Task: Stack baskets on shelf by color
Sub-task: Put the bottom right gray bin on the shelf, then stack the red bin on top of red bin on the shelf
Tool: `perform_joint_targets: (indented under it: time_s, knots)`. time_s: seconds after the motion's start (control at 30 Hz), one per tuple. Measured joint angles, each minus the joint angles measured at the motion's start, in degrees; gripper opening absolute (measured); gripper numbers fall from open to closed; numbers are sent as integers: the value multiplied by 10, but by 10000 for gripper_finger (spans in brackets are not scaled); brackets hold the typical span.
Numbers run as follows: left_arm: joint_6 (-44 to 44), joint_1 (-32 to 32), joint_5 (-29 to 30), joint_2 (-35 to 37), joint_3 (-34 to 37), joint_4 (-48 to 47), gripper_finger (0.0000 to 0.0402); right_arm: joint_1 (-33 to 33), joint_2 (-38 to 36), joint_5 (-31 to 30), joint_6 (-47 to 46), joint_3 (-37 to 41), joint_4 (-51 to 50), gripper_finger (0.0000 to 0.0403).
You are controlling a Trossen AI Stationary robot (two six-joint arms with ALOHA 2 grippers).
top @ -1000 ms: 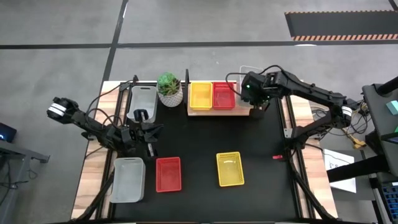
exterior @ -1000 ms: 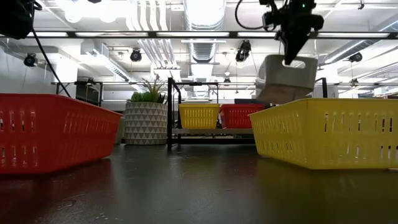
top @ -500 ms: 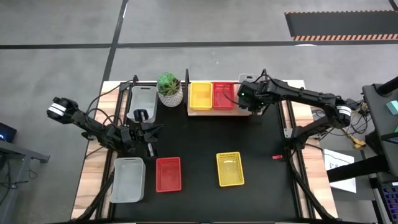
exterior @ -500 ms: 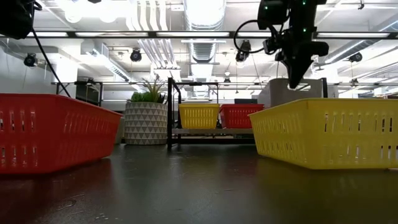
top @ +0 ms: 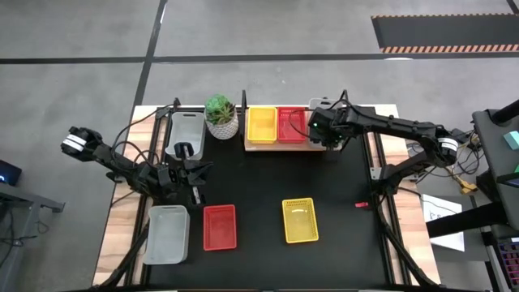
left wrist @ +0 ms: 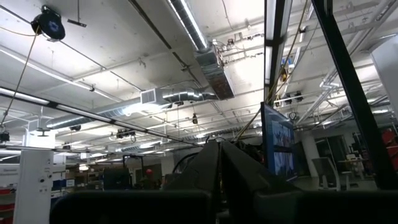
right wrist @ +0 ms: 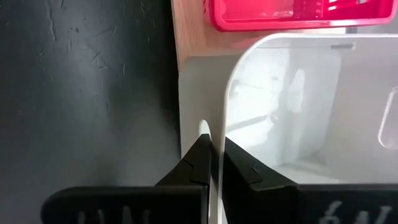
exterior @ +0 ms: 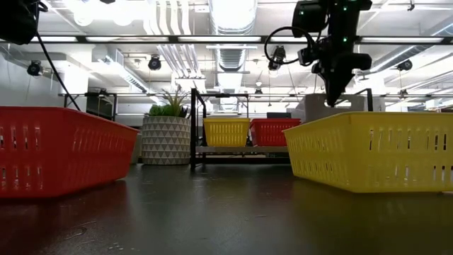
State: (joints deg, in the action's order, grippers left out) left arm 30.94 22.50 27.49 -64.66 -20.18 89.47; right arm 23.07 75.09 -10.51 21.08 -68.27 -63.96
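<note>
Grey-white basket [right wrist: 292, 106] sits on the shelf [top: 285, 144] beside the red basket [top: 292, 125], its wall pinched in the right end effector [right wrist: 216, 163]; left end effector [top: 188, 172] hangs shut, empty.

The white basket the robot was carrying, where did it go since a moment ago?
The right pincer carried the white basket down from the air onto the shelf, next to the red basket, and still pinches its rim. The left pincer and the baskets on the table stayed where they were.
</note>
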Motion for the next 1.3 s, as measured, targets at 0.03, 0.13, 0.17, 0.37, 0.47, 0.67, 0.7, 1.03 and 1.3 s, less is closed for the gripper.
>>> perform_joint_targets:
  time_s: [0.03,0.13,0.17,0.37,0.47,0.67,0.7,1.03,1.3]
  knots:
    - [0,0,0,0,0,0,2,0,0,0,0,1,0,8]
    - [0,0,0,0,0,0,2,0,0,0,6,5,1,9]
    - [0,0,0,0,0,0,2,0,0,0,6,8,1,9]
    - [0,0,0,0,0,0,2,0,0,-1,7,26,5,23]
    - [0,0,0,0,0,0,2,0,0,-1,7,35,9,38]
    - [0,0,0,0,0,0,2,0,0,-1,5,39,13,70]
    - [0,0,0,0,0,0,2,0,0,-1,4,36,7,75]
    - [0,0,0,-2,0,0,2,-29,-26,4,-98,-15,-31,98]
    - [-2,-3,0,-8,0,0,2,-149,-95,2,-188,11,26,84]
